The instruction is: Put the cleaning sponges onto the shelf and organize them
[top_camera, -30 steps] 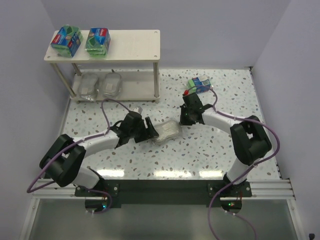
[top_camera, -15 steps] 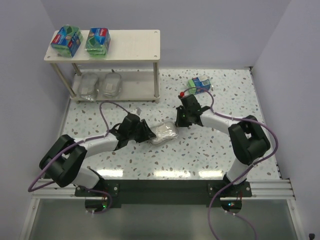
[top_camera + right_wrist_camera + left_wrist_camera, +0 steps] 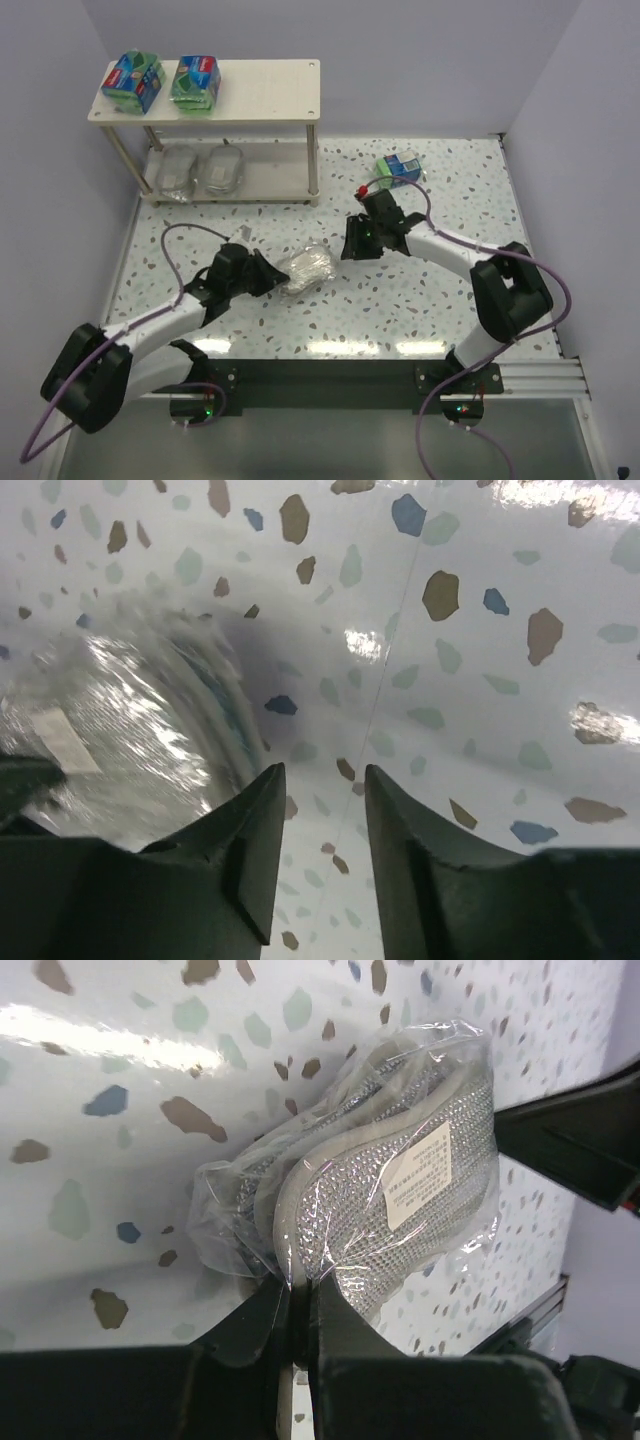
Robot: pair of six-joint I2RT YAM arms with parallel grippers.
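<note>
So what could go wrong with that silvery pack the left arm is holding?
The left gripper pinches only the clear wrap at the edge of the silvery scourer pack, so it might slip out or swing. The shelf has a low bottom tier with two scourers already inside, so the dangling pack could catch on the top board or a leg.

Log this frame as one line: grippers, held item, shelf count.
left gripper: shut on scourer pack | right gripper: open, empty | shelf: two green packs top, two scourers bottom | table: one green pack
</note>
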